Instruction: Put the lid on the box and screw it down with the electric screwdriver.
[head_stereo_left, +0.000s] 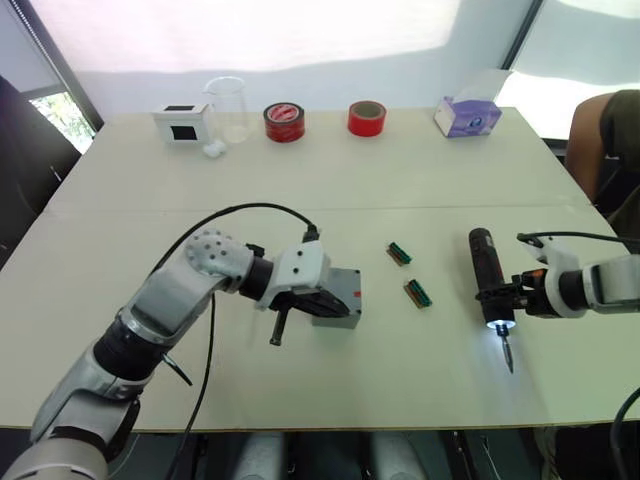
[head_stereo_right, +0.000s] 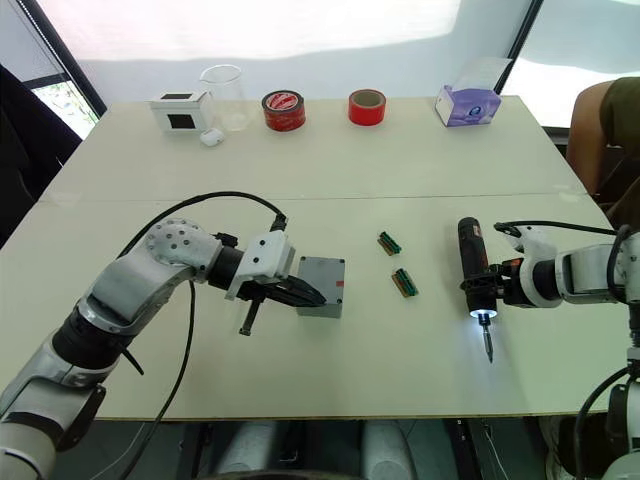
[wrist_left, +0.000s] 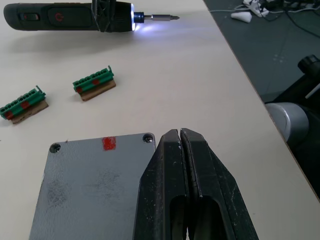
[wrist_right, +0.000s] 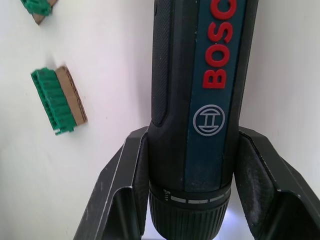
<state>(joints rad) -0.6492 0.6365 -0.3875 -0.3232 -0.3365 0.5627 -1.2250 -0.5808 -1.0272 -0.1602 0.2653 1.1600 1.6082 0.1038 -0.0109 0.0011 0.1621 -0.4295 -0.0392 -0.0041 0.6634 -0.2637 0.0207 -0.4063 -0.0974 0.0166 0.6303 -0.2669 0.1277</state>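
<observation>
Gripping the electric screwdriver (head_stereo_left: 491, 281) near its lit front collar, the right gripper (head_stereo_left: 512, 297) sits at the right of the head-camera frame, its two black fingers clamped on either side of the barrel. The tool lies low over the white table (head_stereo_left: 400, 180), bit pointing toward the lower edge of the frame, its work light glowing.

Left of centre, the left gripper (head_stereo_left: 322, 304) hovers at the edge of the grey box (head_stereo_left: 343, 297), fingers pressed together with nothing between them. The lid (wrist_left: 90, 185) appears to be already seated on the box, with screw heads visible at two corners.

Two small green connector strips (head_stereo_left: 409, 273) lie between box and screwdriver. Along the top edge of the frame stand a white box, a clear beaker, two red tape rolls and a purple tissue box.

The screwdriver looks rigid and moderately heavy, with a textured grip surface; holding it near the collar should keep the bit steady. The box looks stiff and smooth, likely to slide unless pressed down.

The left wrist view reveals the red mark and corner screws on the lid. The right wrist view shows how the fingers close around the barrel.
</observation>
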